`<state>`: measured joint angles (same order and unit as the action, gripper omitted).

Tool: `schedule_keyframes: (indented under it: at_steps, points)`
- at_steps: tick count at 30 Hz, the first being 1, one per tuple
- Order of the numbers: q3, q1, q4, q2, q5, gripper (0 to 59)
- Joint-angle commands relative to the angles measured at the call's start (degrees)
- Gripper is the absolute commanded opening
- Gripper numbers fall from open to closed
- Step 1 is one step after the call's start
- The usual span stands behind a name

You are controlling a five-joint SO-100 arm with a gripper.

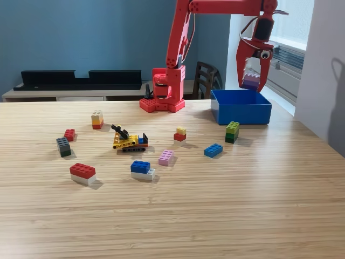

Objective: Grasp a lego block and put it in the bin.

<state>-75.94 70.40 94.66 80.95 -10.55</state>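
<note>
Exterior view, ordered from the near table edge to the far wall. Nearest the camera on the wooden table [226, 216] lay a red-on-white block [82, 173] and a blue-on-white block [142, 169], with a pink block [166, 157] and a flat blue block [213, 150] just behind them. Further back stood a small yellow tracked model [129, 140], a dark grey block [63, 146], a yellow-on-red block [180, 134] and a green stack [232, 131]. Beyond these, toward the view's right, sat the bin [240, 114], open-topped and bright blue, beside the arm's red base [163, 93]. The gripper [252, 81] hung directly above the bin's opening, jaws pointing down and closed around a purple lego block [250, 81]. The deciding relation was vertical: the held block stood over the bin's interior, clear of its rim, so release, as judged, called for opening the jaws, perhaps after a short descent. The block's long axis appeared roughly level, though its seating between the jaws could not be made out clearly.
</note>
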Motion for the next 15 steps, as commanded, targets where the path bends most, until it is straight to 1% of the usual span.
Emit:
schedule_keyframes:
  at_steps: [1, 4, 5, 7, 10, 13, 14, 15]
  points:
    - [0.7, 0.4, 2.2, 6.7, 1.1, 24.2]
    - [0.9, 0.4, 3.1, 6.7, 2.0, 34.8]
    - [0.9, 0.4, 3.3, 6.7, 2.1, 37.2]
    - [0.9, 0.4, 3.5, 6.7, 2.1, 39.2]
    - [0.9, 0.4, 3.6, 6.7, 2.1, 38.4]
    - [1.2, -0.2, 3.6, 6.9, 1.7, 35.0]
    - [1.6, -0.5, 3.6, 6.9, 1.6, 33.2]
    - [2.4, -1.1, 3.6, 6.9, 1.3, 30.2]
